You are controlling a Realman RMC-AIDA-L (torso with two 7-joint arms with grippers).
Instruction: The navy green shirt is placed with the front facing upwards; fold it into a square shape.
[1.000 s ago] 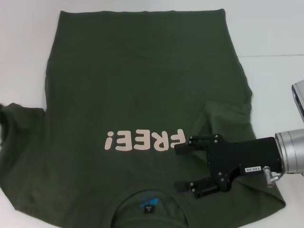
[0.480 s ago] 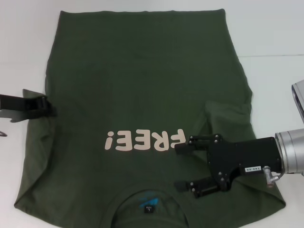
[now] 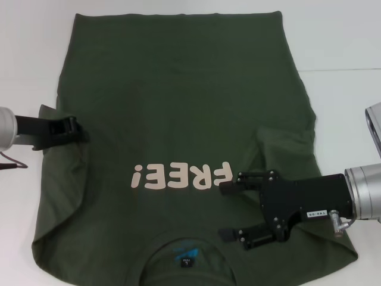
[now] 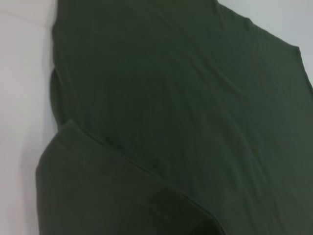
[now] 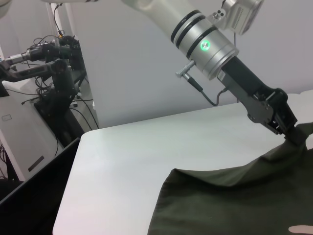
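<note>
The navy green shirt [image 3: 178, 101] lies flat on the white table [image 3: 339, 42], front up. Its pink "FREE!" print [image 3: 181, 176] and blue neck label [image 3: 186, 257] are on my near side. My left gripper [image 3: 74, 134] is shut on the shirt's left sleeve, lifting it over the shirt's left edge. The right wrist view shows that same gripper [image 5: 292, 131] pinching raised cloth. My right gripper [image 3: 229, 208] hovers open over the shirt just right of the print, nothing between its fingers. The right sleeve [image 3: 286, 143] lies folded inward. The left wrist view shows green cloth [image 4: 171, 98] and some bare white table.
Bare white table surrounds the shirt on the left, right and far sides. In the right wrist view the table's left edge [image 5: 73, 147] drops off, and black stands with cables [image 5: 54, 73] are beyond it.
My left gripper has come in from the left edge, carrying the left sleeve inward toward the shirt's body. The right gripper has stayed where it was, open.
</note>
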